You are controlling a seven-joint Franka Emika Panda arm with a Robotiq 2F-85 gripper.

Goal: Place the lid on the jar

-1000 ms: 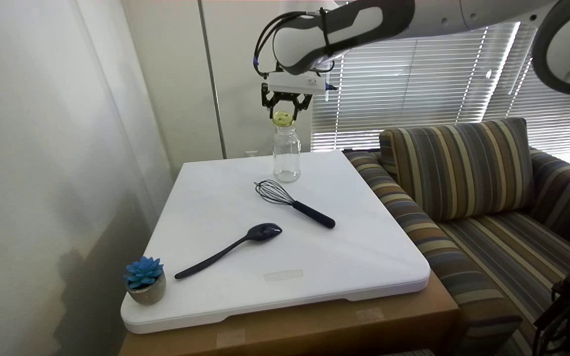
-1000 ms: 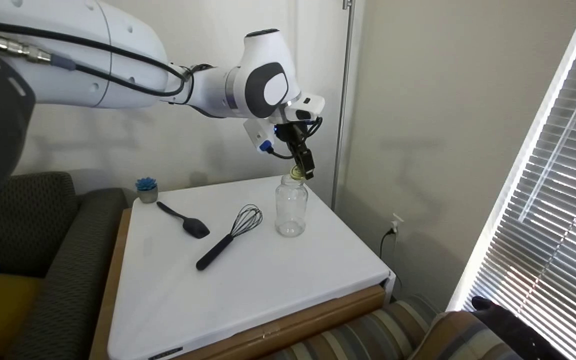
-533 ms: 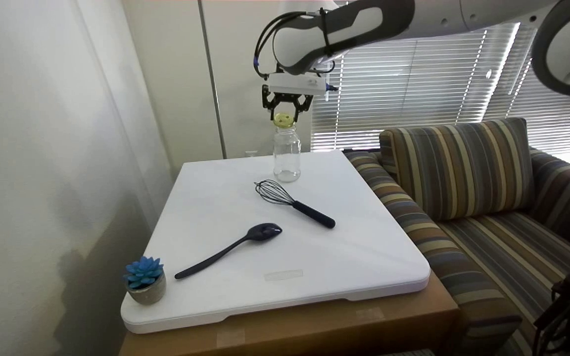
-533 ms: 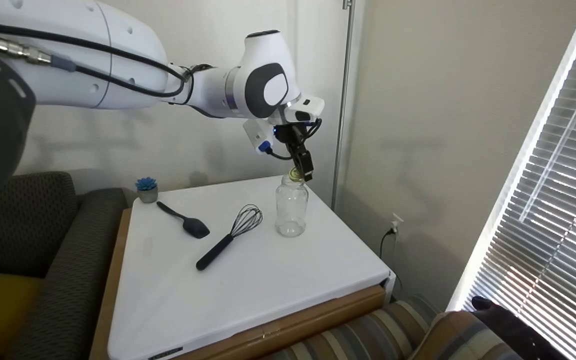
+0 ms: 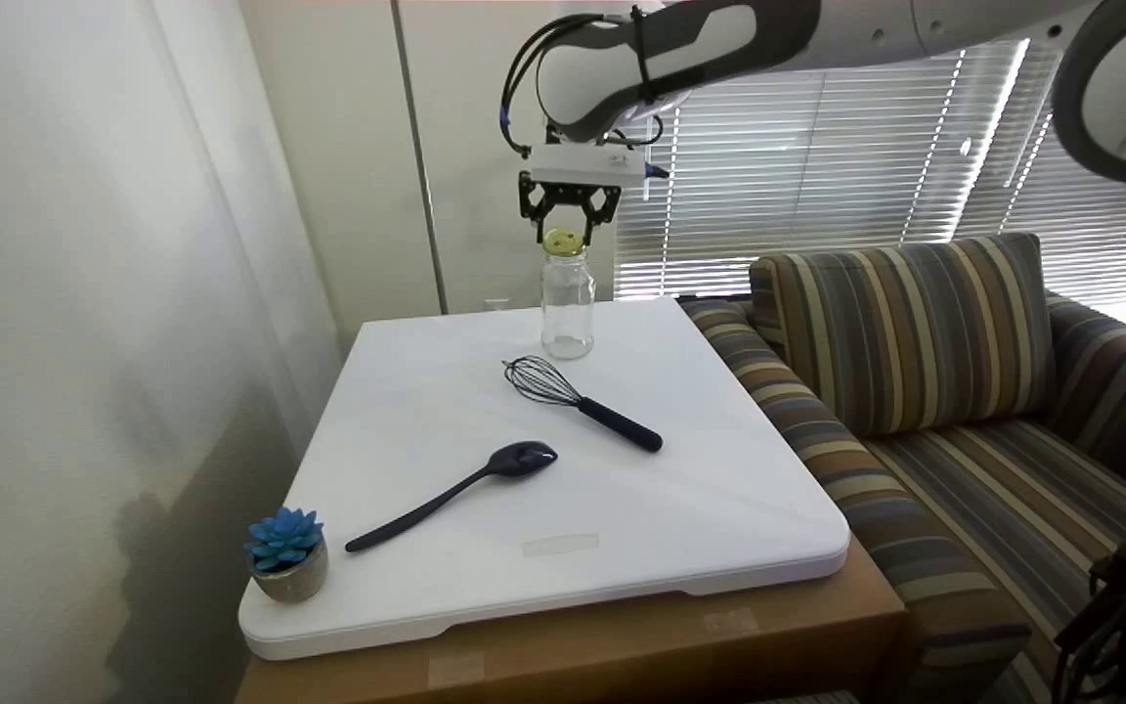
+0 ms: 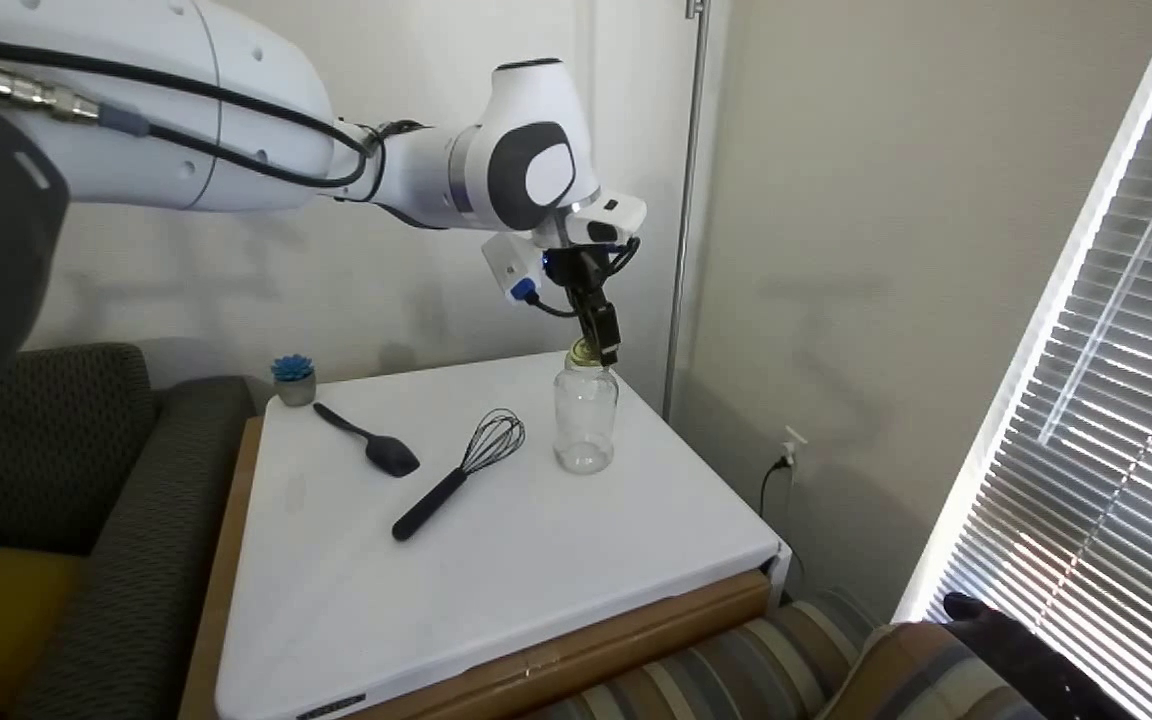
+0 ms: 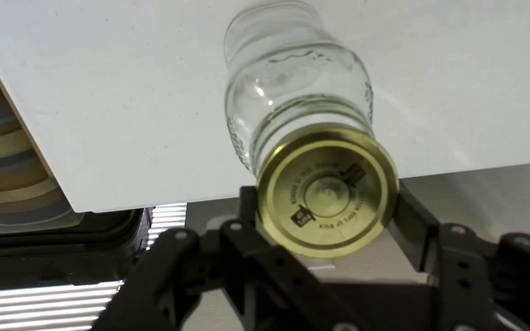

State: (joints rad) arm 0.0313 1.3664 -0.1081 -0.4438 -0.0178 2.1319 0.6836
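The yellow-gold lid (image 5: 563, 242) is held at its edges between the fingers of my gripper (image 5: 564, 238). The gripper (image 7: 325, 200) is shut on the lid (image 7: 327, 195) in the wrist view, one finger on each side. The clear glass jar (image 5: 568, 313) stands upright on the white table and shows in both exterior views (image 6: 586, 415). The lid is at the jar's mouth and looks tilted. It hides the jar's opening in the wrist view, where the jar (image 7: 292, 78) stretches away behind it. I cannot tell whether the lid sits flat on the rim.
A black-handled whisk (image 5: 583, 401) lies in front of the jar on the white table (image 5: 680, 508). A black spoon (image 5: 521, 459) and a potted blue succulent (image 5: 286, 552) are farther off. A striped armchair (image 5: 915, 342) stands beside the table.
My gripper has lowered slightly with the lid, bringing it down onto the jar's mouth area. The jar has shifted very slightly. The grip on the lid is unchanged.
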